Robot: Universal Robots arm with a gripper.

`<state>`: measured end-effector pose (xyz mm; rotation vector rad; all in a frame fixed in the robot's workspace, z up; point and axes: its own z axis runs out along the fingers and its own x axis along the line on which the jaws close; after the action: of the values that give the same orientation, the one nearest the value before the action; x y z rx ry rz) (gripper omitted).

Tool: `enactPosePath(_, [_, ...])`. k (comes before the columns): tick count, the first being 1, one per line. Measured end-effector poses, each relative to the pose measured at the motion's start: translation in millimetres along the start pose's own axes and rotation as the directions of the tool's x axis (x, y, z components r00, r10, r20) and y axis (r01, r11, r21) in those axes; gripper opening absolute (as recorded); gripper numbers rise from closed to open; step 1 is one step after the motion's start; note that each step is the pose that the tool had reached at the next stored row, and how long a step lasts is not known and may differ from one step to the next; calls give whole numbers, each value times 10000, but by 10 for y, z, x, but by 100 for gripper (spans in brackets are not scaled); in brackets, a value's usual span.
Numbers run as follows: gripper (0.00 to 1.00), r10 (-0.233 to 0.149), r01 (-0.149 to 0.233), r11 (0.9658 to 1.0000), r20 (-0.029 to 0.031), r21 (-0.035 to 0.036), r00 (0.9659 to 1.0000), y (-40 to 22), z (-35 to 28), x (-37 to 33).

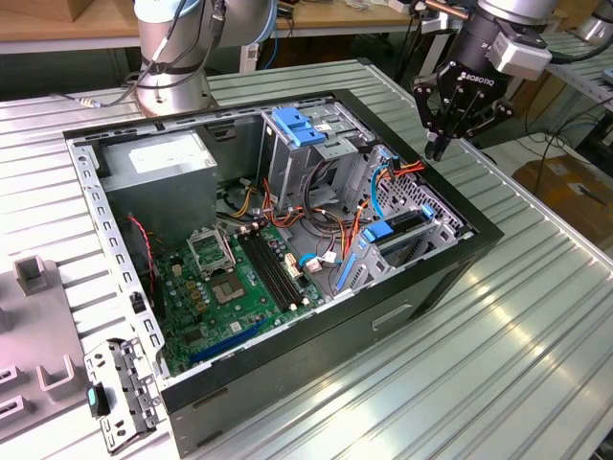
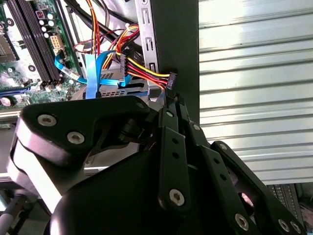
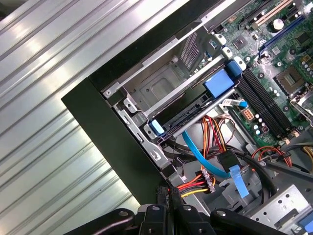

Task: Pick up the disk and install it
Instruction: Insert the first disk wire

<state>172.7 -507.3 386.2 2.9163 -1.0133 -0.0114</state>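
The ribbed metal surface holds an open computer case. The disk sits in its slot inside the case, near the corner. Our tool hangs over that corner. Its fingers are together and hold nothing we can see. Its tip is just beside a plug with red and yellow wires. We think going slow and staying off those wires matters most here.

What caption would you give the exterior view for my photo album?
A robot arm's pincer, closed, hangs by the rim of an open computer case on a ribbed metal table.
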Motion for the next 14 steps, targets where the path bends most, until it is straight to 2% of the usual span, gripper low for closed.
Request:
enactPosePath(5, [19, -29, 29, 10000, -4, 0, 10000, -11, 39, -8])
enactPosePath(6, [25, -28, 28, 10000, -3, 1, 10000, -16, 54, -12])
enactPosePath(7, [25, -27, 27, 10000, -3, 1, 10000, -21, 73, -15])
enactPosePath(10, [25, -37, 36, 10000, 38, 55, 10000, -37, 113, -26])
enactPosePath(14, [25, -106, 106, 9999, 27, 64, 9999, -39, 136, -26])
